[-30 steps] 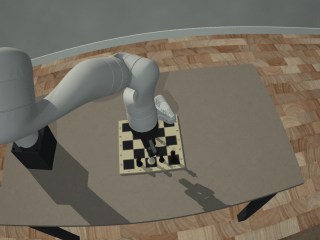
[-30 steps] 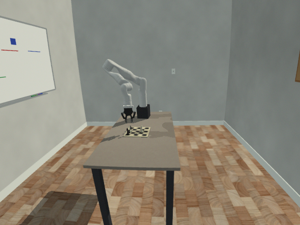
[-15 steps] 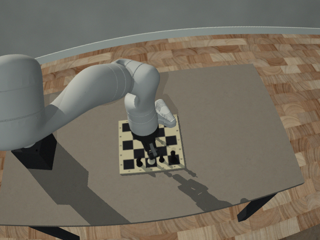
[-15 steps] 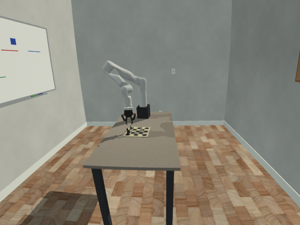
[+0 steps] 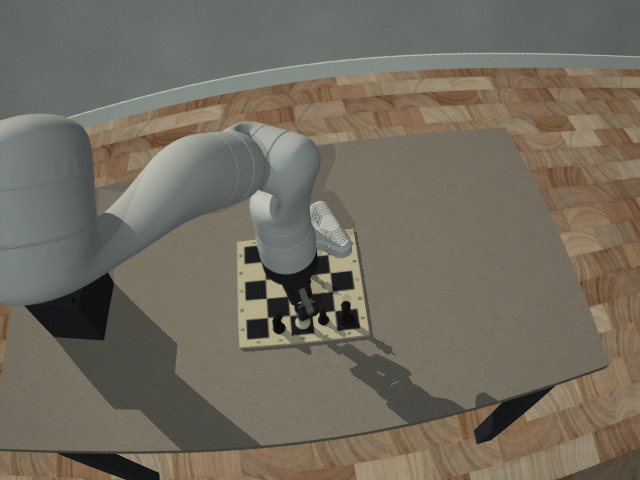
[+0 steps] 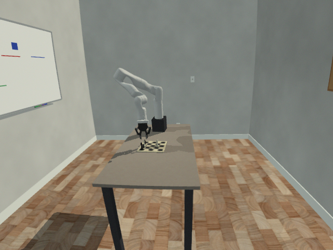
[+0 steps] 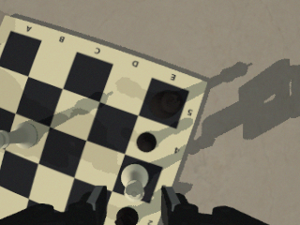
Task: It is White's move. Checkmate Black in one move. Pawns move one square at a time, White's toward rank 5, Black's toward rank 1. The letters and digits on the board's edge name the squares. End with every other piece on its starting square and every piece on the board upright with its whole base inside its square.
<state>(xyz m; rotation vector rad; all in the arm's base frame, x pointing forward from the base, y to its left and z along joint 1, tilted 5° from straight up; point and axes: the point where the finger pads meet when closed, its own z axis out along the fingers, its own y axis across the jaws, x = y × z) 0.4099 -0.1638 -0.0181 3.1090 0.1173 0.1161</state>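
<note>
Grey walls and wood-block floor surround a matte brown table [image 6: 150, 172] carrying the small checkered board [image 5: 356, 289]. Gripper [image 7: 133, 202] hangs part-open, empty, over the board's E file, fingers straddling a rounded white piece [image 7: 134, 178] without touching. Glossy black pieces [image 7: 146, 142] flank it; another white piece [image 7: 19, 135] stands well apart

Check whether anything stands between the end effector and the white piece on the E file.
Nothing visible does. In the wrist view the white piece stands directly below the half-open, empty end effector, between its fingers' line. Black pieces flank it on neighbouring squares.
</note>
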